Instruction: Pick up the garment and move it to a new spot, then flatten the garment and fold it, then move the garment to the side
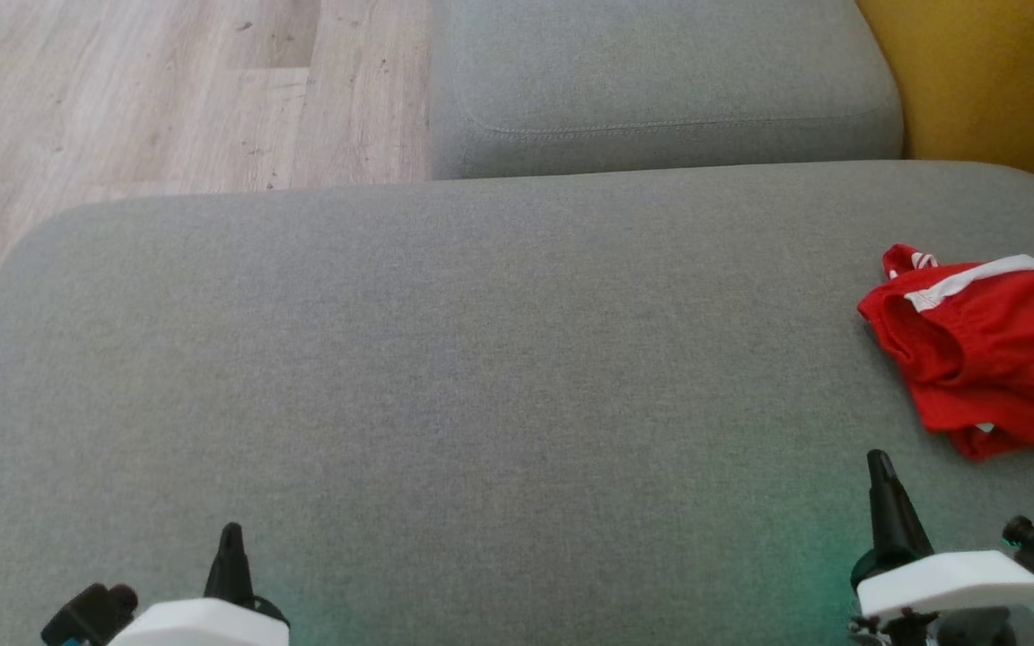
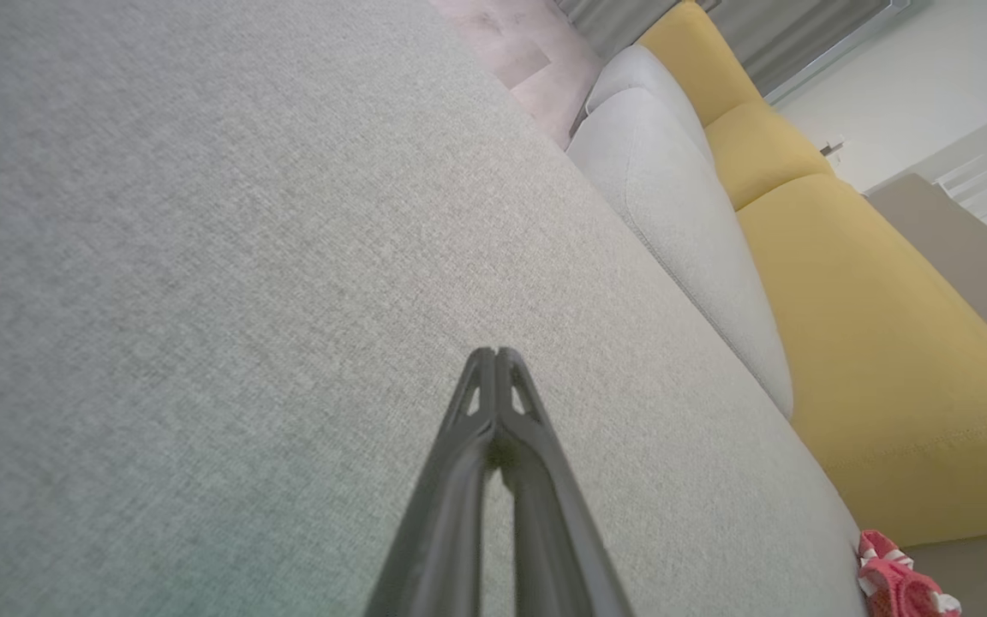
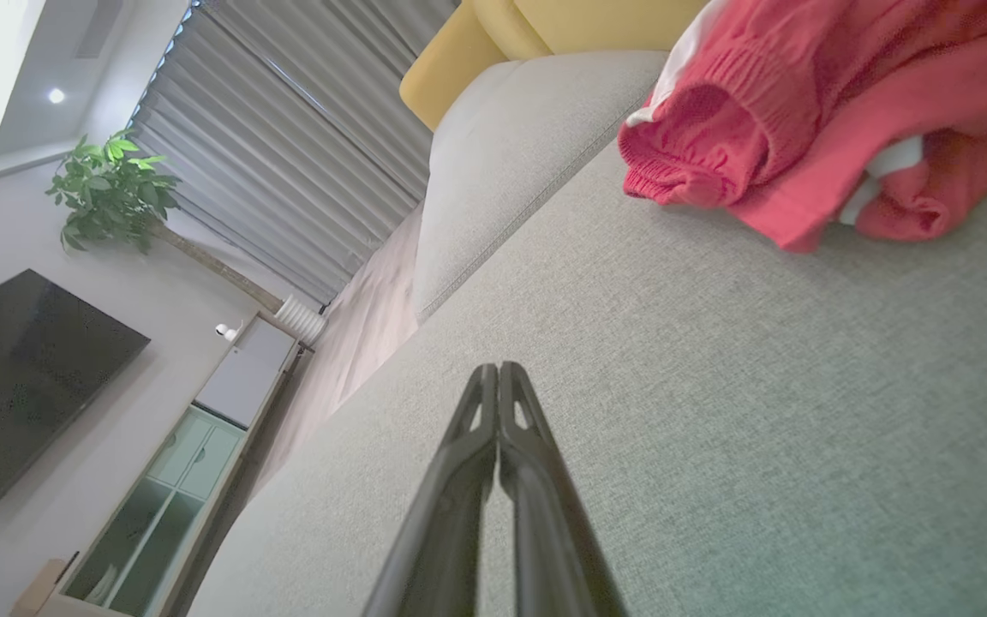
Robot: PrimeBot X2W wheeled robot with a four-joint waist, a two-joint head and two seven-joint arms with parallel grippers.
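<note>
While both grippers sit low at near edge of grey seat cushion (image 1: 481, 359), wide bare fabric lies ahead of them. Left gripper (image 1: 230, 531): fingers pressed together, holding nothing. Right gripper (image 1: 878, 459): tips touching, empty. Red garment (image 1: 984, 359), white trim, crumpled on cushion's right side, just beyond right gripper, not touching it; cut off by head view's right edge, shape hard to read. Farther: second grey cushion (image 1: 661, 81), yellow cushion (image 1: 984, 81) right, wood floor (image 1: 122, 90) left.

red garment (image 1: 993, 359) on grey cushion (image 1: 481, 359)
</note>
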